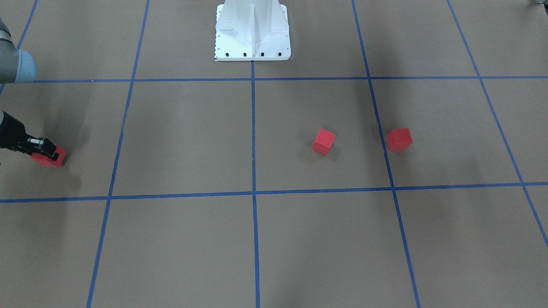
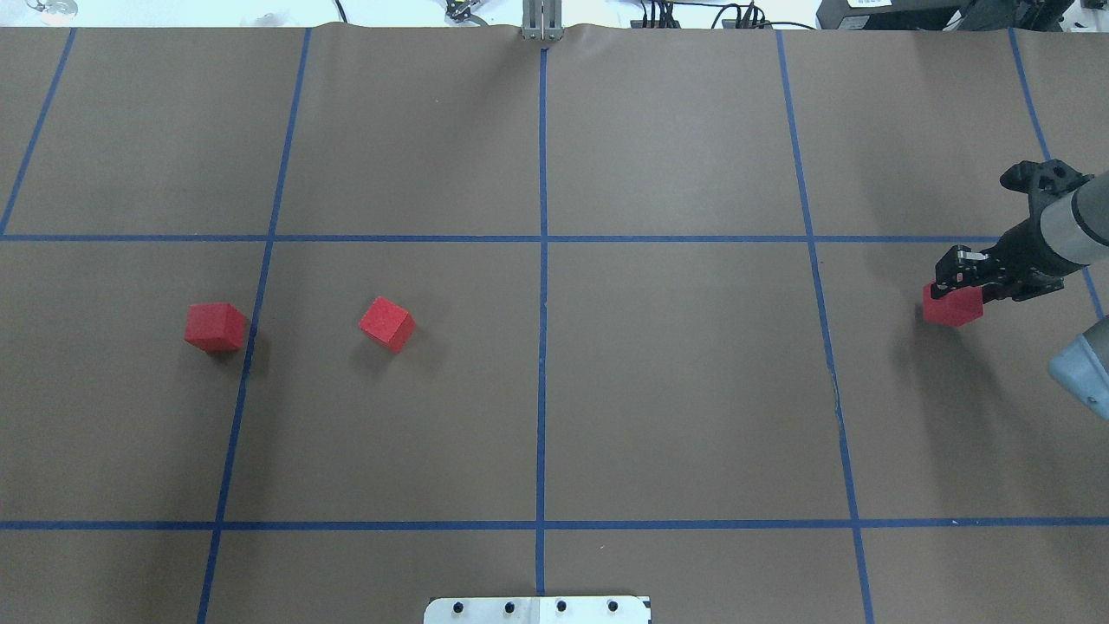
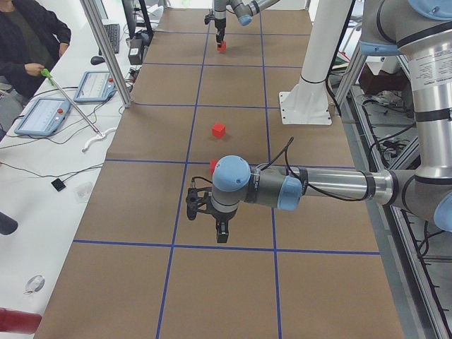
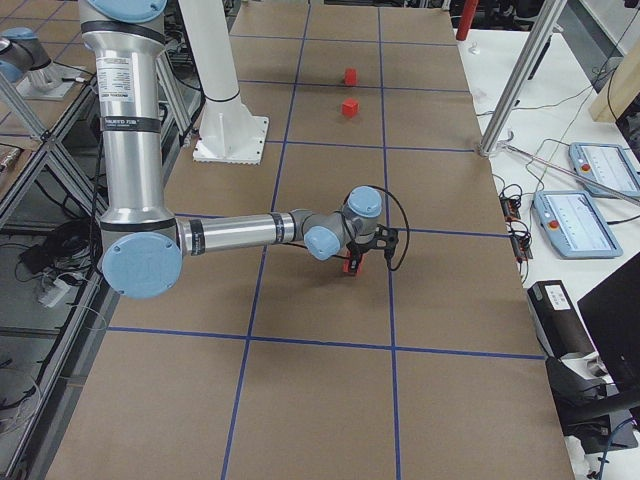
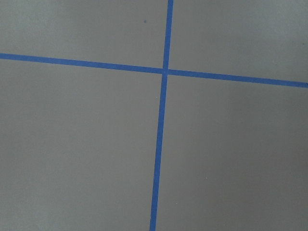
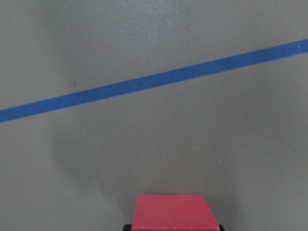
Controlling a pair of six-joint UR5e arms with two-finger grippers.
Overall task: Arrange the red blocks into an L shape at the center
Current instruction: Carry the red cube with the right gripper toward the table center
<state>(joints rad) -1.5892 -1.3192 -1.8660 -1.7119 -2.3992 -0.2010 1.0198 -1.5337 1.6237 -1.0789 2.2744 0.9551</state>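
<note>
Red block (image 2: 953, 310) gripped by right end effector (image 2: 957, 284), arm (image 4: 240, 230) stretched out low.

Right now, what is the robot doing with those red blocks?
The right gripper is closed on one red block far out on the robot's right side of the table. The other two blocks sit apart on the left side, untouched. The left gripper hangs above the table near them, with no block in its camera's view. Nothing is in the middle yet, so the L shape isn't started.
</note>
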